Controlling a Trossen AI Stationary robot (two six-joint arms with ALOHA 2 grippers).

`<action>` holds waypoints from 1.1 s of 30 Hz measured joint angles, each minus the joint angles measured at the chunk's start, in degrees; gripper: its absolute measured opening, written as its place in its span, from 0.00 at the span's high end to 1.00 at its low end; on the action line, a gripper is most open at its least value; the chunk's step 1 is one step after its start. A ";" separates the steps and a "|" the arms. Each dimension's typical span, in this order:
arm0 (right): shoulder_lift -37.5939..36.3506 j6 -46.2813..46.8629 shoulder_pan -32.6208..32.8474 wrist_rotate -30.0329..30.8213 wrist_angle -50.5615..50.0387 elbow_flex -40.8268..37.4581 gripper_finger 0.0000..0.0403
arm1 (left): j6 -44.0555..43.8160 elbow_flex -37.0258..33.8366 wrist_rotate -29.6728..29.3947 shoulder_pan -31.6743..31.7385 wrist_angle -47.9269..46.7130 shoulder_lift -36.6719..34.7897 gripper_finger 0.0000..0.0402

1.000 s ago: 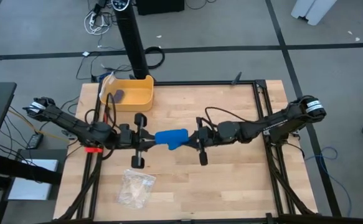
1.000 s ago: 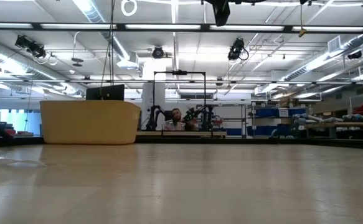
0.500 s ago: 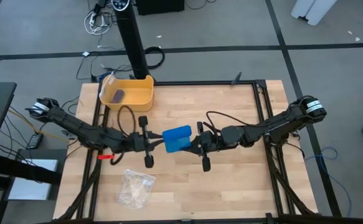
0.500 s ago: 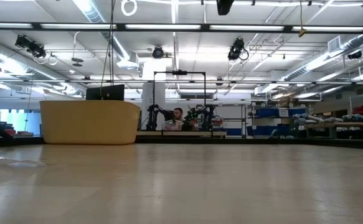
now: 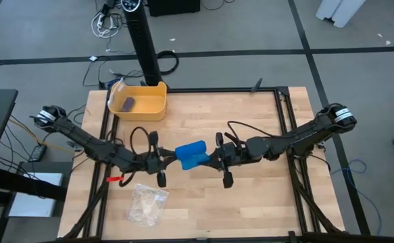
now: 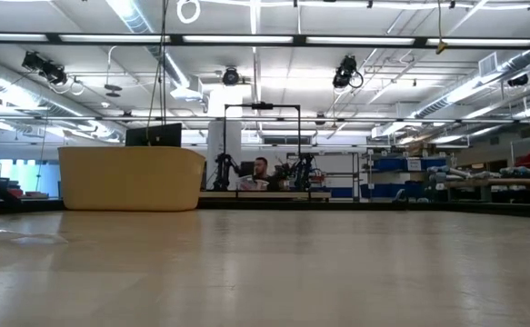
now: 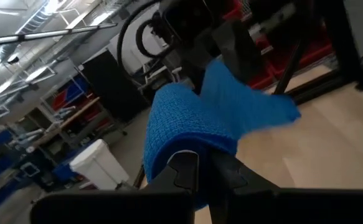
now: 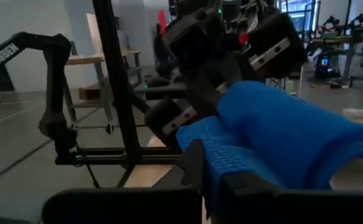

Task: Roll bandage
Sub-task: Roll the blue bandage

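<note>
- The wooden table (image 5: 251, 121) filled the middle of the high view, with a black frame along its edges and grey floor around it.
- The left arm (image 5: 88, 143) reached in from the left edge of the table toward the centre, held high and nearly level.
- The right arm (image 5: 298, 138) reached in from the right edge in the same way, so the two arms met near the middle of the table.
- A yellow tub (image 5: 157, 108) sat at the far left part of the table, well apart from both arms; a small dark block (image 5: 127, 103) lay inside it.
- A clear plastic bag (image 5: 147, 203) lay at the near left part of the table, near the left arm but not touching it.
- The bandage (image 5: 191, 154), bright blue and mostly wound into a roll, was held up between the two grippers at the centre of the table; in the low view nothing blue showed on the tabletop.
- The left gripper (image 5: 164, 160) was clenched on the left end of the bandage, its fingers (image 7: 190, 171) pinching the blue fabric.
- The right gripper (image 5: 211, 162) was clenched on the right end, with a loose flap of the fabric caught between its fingers (image 8: 193, 163).
- A person (image 6: 259, 170) was in the room far behind the table, small in the low view.
</note>
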 joint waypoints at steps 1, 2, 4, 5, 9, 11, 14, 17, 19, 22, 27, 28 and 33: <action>-0.02 0.00 0.14 0.27 0.13 0.00 1.00 | 0.27 0.00 -0.68 -0.31 -0.19 0.08 0.95; -0.02 -0.06 0.22 0.67 0.25 0.00 1.00 | 0.44 0.00 -1.23 -0.52 -0.31 0.14 0.95; -0.02 -0.36 0.36 1.00 0.58 0.00 1.00 | 0.53 0.00 -1.58 -0.81 -0.39 0.14 0.95; -0.02 -0.39 0.39 1.00 0.72 0.00 1.00 | 0.58 0.00 -1.58 -0.94 -0.44 0.14 0.95; -0.02 -0.43 0.39 1.47 1.70 0.00 1.00 | 0.97 0.01 -1.83 -1.11 -2.10 0.32 0.95; 0.00 -0.39 0.30 1.57 1.87 0.00 1.00 | 0.90 0.08 -2.12 -1.11 -2.53 1.04 0.95; 0.04 1.19 -0.25 3.66 1.81 0.00 0.98 | 0.91 0.09 -2.80 -1.17 -2.39 2.14 0.95; 0.04 3.13 -0.94 5.50 0.52 0.00 0.94 | 0.55 0.07 -3.09 -1.65 -1.28 3.79 0.95; 0.04 4.66 -1.30 5.49 -0.03 0.00 0.89 | 1.05 0.21 -3.21 -2.04 -0.56 5.30 0.95; 0.04 5.01 -1.36 5.52 0.20 0.00 0.82 | 1.95 0.86 -5.08 -2.93 -0.28 6.77 0.95; 0.05 6.39 -1.36 6.53 -0.31 0.00 0.71 | 1.97 1.52 -5.86 -3.76 -0.24 7.66 0.95; 0.04 7.06 -1.36 6.54 -0.36 0.00 0.69 | 1.90 1.55 -5.90 -3.93 -0.05 7.66 0.95; 0.04 9.04 -1.36 6.66 -0.75 0.00 0.63 | 1.35 1.53 -6.22 -4.40 -0.01 7.79 0.95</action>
